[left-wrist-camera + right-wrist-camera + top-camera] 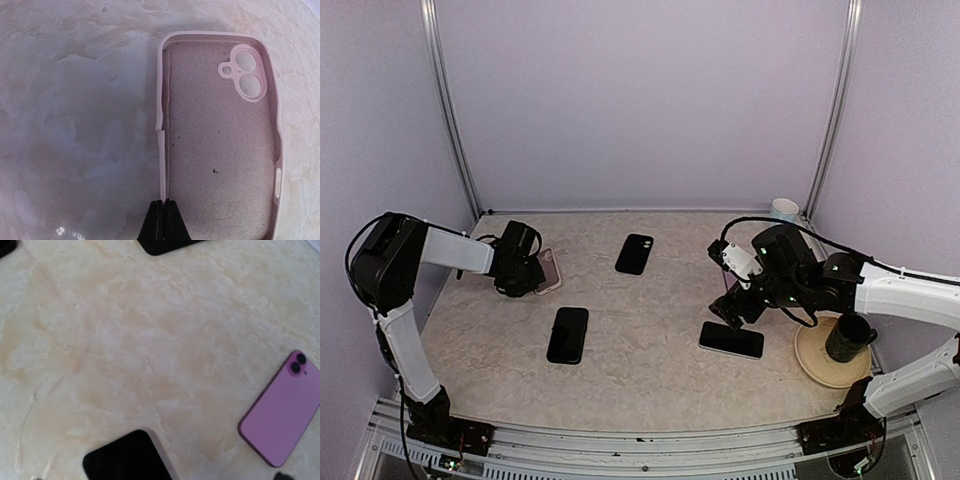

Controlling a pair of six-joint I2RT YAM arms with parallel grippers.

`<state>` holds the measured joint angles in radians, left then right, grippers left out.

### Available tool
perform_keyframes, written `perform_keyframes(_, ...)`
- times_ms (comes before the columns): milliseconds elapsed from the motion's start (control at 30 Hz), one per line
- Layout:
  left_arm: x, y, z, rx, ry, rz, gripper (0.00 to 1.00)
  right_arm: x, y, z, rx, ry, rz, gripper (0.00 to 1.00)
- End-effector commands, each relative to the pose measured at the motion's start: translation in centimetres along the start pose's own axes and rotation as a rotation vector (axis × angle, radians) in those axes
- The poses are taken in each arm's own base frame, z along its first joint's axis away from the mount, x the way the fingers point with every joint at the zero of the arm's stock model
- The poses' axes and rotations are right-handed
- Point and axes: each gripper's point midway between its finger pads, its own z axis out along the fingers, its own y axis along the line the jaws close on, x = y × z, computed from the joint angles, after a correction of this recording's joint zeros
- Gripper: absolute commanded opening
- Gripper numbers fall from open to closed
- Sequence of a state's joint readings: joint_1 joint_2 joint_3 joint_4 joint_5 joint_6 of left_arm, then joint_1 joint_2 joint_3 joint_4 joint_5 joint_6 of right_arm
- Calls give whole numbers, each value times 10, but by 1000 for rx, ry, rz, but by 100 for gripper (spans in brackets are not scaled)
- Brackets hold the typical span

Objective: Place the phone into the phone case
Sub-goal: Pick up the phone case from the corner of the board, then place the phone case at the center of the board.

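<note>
Bench [650, 310]: pale marbled top, level.

Lying directly on it:
- Pink phone case [220, 150] at far left, flat, open side up, camera cut-out visible.
- Rear black slab [634, 253] at centre back, phone or case, cannot tell.
- Near black slab [568, 334], left of centre.
- Black screen-up phone [731, 340], pale edge, right of centre.
- Pink phone [282, 410], back up, near that black phone but apart from it.
- Tan plate [812, 360] at near right.
- White cup [784, 208], upright, back right corner.
</note>
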<state>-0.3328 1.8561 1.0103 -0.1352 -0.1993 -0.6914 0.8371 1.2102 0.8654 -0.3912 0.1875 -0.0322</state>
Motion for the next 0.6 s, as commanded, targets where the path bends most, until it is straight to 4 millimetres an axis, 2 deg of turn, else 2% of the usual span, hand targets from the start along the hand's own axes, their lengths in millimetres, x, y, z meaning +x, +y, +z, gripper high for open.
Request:
perform_keyframes(0,-4,-9,-14,45,-11,-18,0,-3,-5,-5,19,-30,21,98)
perform_keyframes(200,-20,-40,-45,124,-65,-21,0,-1,-5,-3,22,-22,19,98)
perform_keyframes(333,-17,-64,-66,175,-78,-11,0,-2,-6,-4,24,-26,22,98)
perform_keyframes(433,-6,-81,-83,207,-84,-14,0,-3,-7,-5,32,-30,24,98)
perform_keyframes(567,22,-105,-104,230,-66,-15,0,-3,-9,-4,44,-30,28,98)
